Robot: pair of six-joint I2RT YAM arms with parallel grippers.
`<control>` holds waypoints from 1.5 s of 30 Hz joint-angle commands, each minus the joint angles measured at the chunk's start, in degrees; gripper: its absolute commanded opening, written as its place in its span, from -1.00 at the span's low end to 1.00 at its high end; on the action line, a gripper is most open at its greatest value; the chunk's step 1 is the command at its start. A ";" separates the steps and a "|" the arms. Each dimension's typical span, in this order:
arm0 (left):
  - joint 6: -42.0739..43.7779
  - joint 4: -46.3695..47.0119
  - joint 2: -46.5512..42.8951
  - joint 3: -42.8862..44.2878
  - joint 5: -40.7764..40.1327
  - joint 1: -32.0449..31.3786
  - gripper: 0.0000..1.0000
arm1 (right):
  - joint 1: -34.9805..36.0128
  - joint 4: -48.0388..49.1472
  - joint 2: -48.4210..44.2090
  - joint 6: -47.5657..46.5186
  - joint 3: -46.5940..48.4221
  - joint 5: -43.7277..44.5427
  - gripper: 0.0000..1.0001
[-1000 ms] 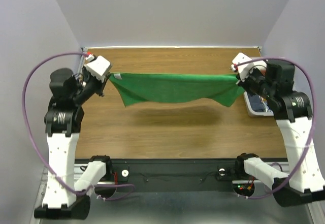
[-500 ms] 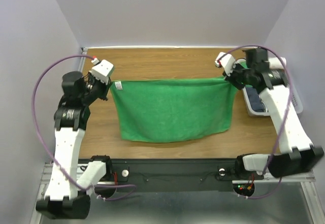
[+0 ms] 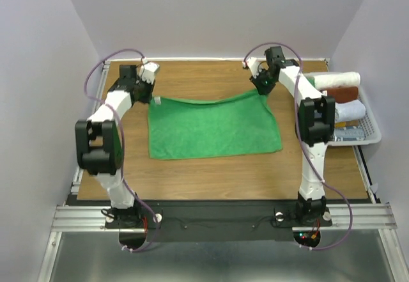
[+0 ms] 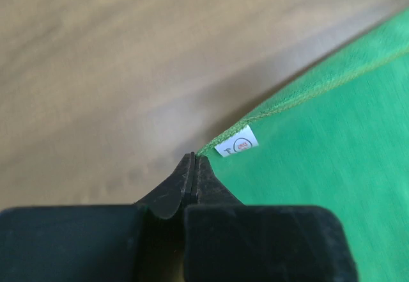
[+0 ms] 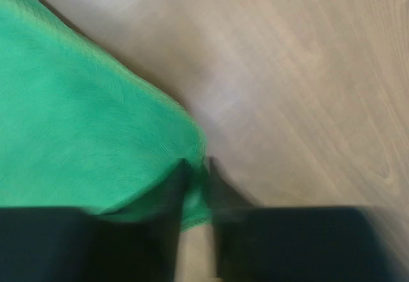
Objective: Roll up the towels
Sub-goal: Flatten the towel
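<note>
Pale, bare walls enclose a wood-grain table [image 3: 211,173]. A green towel [image 3: 211,128] lies spread flat at its centre. The left gripper [image 4: 193,162] is clenched on the towel's 11 o'clock corner. The blurred right gripper [image 5: 197,165] stands slightly parted around its 1 o'clock corner. At 3 o'clock, a basket [image 3: 372,135] holds a pale bluish towel [image 3: 350,110].

One green towel [image 3: 214,128] lay on one table [image 3: 211,173], with one small white label [image 4: 236,143] at its far-left corner. There were two arms, the left arm [image 3: 102,142] and the right arm [image 3: 314,119]. One basket [image 3: 374,135] at the right held what seemed to be several towels, among them one cream-white roll [image 3: 335,79], one brown roll [image 3: 343,94] and one pale bluish-white towel [image 3: 349,110].
</note>
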 commanded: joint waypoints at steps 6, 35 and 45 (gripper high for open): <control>-7.14 0.84 23.31 30.58 1.39 1.95 -0.12 | 0.21 5.47 11.99 12.23 26.62 11.14 0.40; 17.47 -21.58 -11.48 -15.45 7.79 -1.02 -0.94 | 0.39 -8.33 -24.50 11.71 -36.56 -2.57 -0.47; 15.80 -16.75 -9.02 -20.90 3.06 -2.35 -0.98 | 0.39 -4.91 -24.94 12.15 -44.21 3.57 -0.54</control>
